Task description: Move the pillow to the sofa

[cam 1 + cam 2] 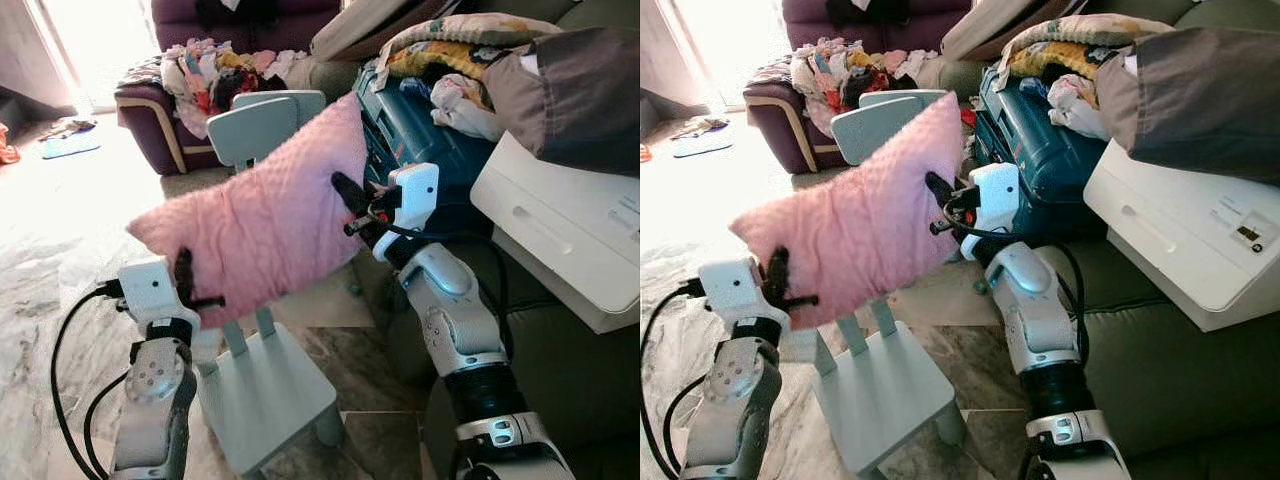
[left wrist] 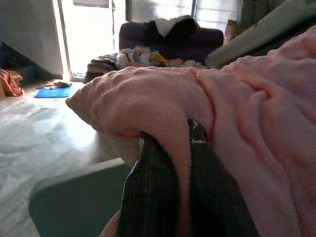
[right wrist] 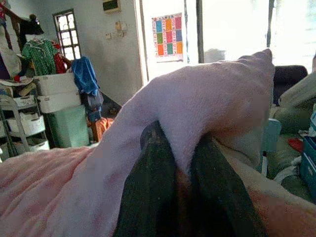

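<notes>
Both hands pinch the pink pillow (image 1: 262,215) aloft over the grey chair (image 1: 268,385): left hand (image 1: 186,285) at seven o'clock, right hand (image 1: 352,200) at three. Keep both grips level, swinging toward the olive sofa (image 1: 570,370) at four o'clock.

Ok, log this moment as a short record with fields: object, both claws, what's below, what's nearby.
object: pink pillow, held up in the air, tilted
left claw: shut on the pillow's lower left corner
right claw: shut on the pillow's right edge
below: small grey-blue chair, apart from the pillow
nearby: green sofa on the robot's right, carrying a white box and a blue suitcase
</notes>
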Tool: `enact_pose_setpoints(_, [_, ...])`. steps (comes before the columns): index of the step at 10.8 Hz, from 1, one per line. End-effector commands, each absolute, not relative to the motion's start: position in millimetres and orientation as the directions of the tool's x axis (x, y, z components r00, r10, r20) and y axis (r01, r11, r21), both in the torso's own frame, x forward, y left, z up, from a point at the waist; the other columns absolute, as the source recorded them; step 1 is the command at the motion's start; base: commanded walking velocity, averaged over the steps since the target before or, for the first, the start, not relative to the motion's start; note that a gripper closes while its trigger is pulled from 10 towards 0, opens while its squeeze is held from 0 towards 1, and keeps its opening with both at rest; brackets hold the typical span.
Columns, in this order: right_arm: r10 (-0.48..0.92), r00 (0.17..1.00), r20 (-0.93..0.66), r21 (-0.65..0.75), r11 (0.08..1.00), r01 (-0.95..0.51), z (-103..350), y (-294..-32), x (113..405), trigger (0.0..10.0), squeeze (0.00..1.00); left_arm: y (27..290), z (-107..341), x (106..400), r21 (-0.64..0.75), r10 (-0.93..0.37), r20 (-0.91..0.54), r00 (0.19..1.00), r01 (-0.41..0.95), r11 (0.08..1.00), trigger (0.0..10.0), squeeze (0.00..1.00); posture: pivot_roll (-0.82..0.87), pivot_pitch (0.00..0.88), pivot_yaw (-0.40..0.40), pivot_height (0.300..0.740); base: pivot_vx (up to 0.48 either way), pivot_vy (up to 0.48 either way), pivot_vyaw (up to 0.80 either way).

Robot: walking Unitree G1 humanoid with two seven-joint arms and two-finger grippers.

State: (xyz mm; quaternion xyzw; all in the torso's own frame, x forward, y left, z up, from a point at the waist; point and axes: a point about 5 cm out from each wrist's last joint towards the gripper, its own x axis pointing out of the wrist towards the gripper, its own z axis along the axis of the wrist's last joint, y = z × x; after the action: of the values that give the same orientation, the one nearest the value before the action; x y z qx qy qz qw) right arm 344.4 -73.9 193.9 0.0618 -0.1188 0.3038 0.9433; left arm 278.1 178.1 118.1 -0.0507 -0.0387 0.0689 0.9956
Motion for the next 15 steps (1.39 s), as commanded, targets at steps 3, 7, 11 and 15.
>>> enact_pose_setpoints(3, [0.568,0.776,0.274,0.041,0.799,-0.600,198.8,-71.3,339.3,10.0,0.00,178.3,123.8,275.5,-0.173,0.165,0.069,0.984,-0.151,0.973,10.0,0.00,-0.16,0.000,0.048,0.740,0.000,0.000,0.00])
enact_pose_setpoints(7, [0.565,0.786,0.250,0.053,0.803,-0.594,195.6,-73.6,338.5,10.0,0.00,175.8,121.2,270.1,-0.201,0.146,0.042,0.988,-0.135,0.970,10.0,0.00,-0.16,0.020,0.045,0.740,0.000,0.084,0.00])
enact_pose_setpoints(11, [0.566,0.790,0.236,0.057,0.804,-0.592,194.0,-73.8,336.8,10.0,0.00,174.1,120.4,267.7,-0.206,0.131,0.028,0.991,-0.123,0.971,10.0,0.00,-0.16,0.031,0.047,0.740,-0.231,0.363,0.00])
enact_pose_setpoints(15, [0.565,0.794,0.227,0.051,0.807,-0.589,194.0,-75.2,336.7,10.0,0.00,171.4,119.0,268.0,-0.209,0.115,0.018,0.993,-0.109,0.972,10.0,0.00,-0.17,0.032,0.043,0.740,-0.307,0.372,0.00])
